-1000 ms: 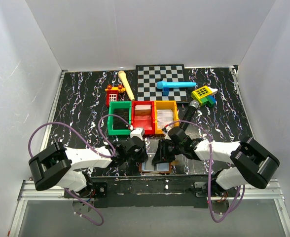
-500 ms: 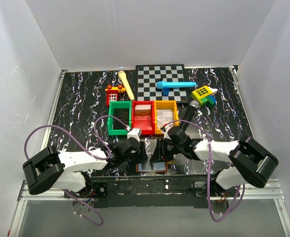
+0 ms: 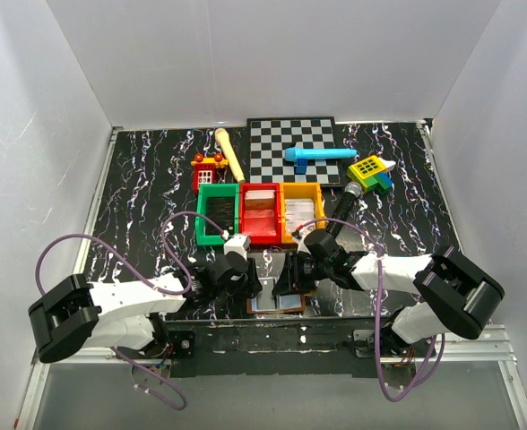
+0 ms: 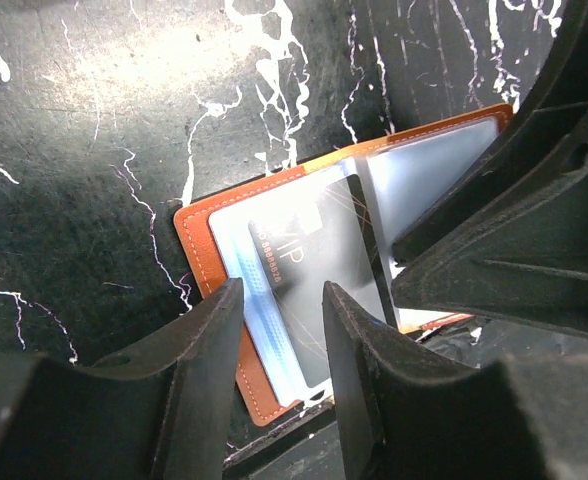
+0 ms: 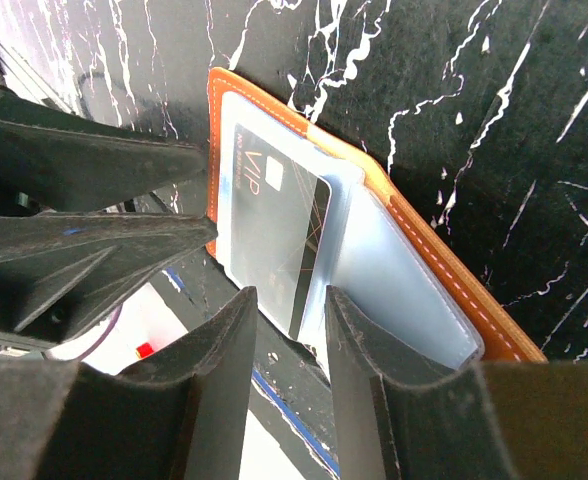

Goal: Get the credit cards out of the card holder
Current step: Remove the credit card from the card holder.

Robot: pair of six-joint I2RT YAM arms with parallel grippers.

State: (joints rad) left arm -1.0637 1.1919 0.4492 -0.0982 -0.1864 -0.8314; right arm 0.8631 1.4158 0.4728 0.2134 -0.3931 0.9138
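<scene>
The card holder [image 3: 278, 305] lies open and flat at the table's near edge, an orange-brown cover [image 4: 196, 240] with pale blue inner panels. A dark card marked VIP [image 4: 319, 275] sits in its left pocket, also showing as the card [image 5: 279, 225] in the right wrist view. My left gripper [image 4: 282, 305] hovers open over that card and the holder's left panel, nothing between its fingers. My right gripper [image 5: 289, 305] stands open over the holder's fold [image 5: 414, 260], its jaws straddling the card's dark edge without closing on it. The two grippers face each other closely above the holder.
Behind the holder stand a green bin [image 3: 217, 215], a red bin [image 3: 261, 213] and an orange bin [image 3: 301, 213]. Farther back lie a checkerboard [image 3: 292, 148] with a blue tool [image 3: 317, 156], a wooden stick [image 3: 230, 153] and toy blocks [image 3: 371, 172]. The table's front edge runs just under the holder.
The left gripper's jaws have parted and its arm has swung back to the left. The right gripper has held its place over the holder.
</scene>
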